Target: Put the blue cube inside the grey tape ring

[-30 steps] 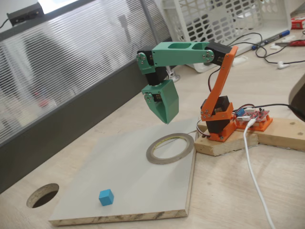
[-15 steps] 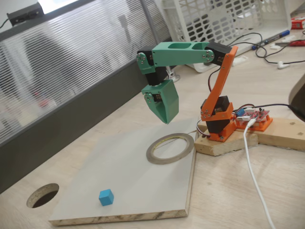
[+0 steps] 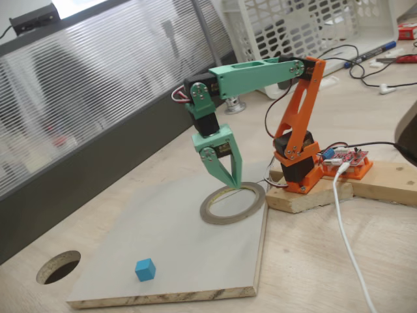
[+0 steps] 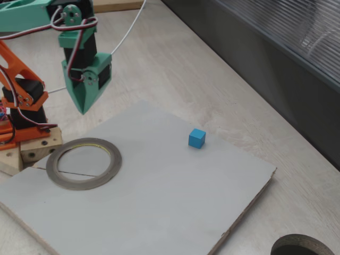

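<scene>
I see the gripper (image 3: 233, 184) hanging above the grey board (image 3: 176, 248), fingers pinched together at the tips, holding nothing, its tip over the far rim of the grey tape ring (image 3: 232, 203). The ring lies flat on the board's corner nearest the arm's orange base (image 3: 298, 171). The blue cube (image 3: 145, 269) sits on the same board, well apart from the ring, near the round hole (image 3: 58, 267) in the surface.
</scene>
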You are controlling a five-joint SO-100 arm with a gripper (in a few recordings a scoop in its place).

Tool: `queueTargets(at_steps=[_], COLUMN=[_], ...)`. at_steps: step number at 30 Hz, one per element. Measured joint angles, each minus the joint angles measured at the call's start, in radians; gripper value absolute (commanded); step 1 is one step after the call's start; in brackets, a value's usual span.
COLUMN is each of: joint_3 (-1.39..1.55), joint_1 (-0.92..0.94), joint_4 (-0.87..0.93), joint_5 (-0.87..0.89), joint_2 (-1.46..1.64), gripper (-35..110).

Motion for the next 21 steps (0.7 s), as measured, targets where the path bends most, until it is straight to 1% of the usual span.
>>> queueTargets(at_steps=[7,11,15,21], joint_3=[-0.002,-0.101,-0.419,-1.017], joint_1=[-0.048,-0.049,-0.049,-0.049], joint_4=[0.006,0.008,0.000,0.005], joint_5=[0.000,0.000,0.000,0.000], joint_2=[-0.009,-0.133,-0.408,-0.851], gripper=[0,0,0,1])
